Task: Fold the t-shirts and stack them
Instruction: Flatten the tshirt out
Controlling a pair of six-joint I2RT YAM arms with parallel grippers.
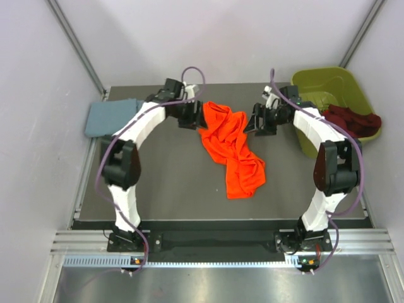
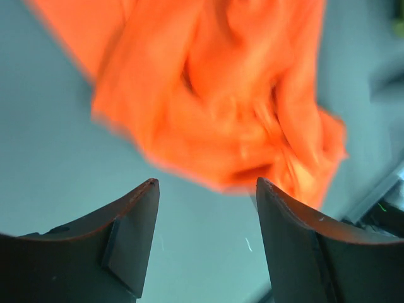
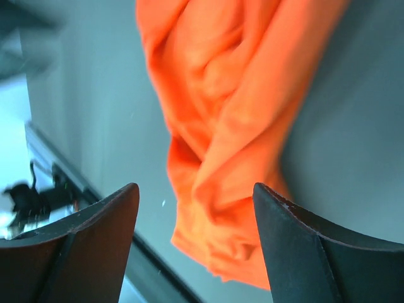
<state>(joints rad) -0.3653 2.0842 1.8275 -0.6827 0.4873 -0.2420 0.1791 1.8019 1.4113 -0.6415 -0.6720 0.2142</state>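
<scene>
My left gripper (image 2: 207,189) and right gripper (image 3: 196,192) gape empty; I'd pinch the limp, light orange t-shirt (image 1: 230,148) at its 12 o'clock corners

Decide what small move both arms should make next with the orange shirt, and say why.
The left pincer and right pincer are open and empty, flanking the far end of the crumpled orange shirt. Probably the best move is to lower both and pinch its edges, so it can be spread flat before folding.
</scene>
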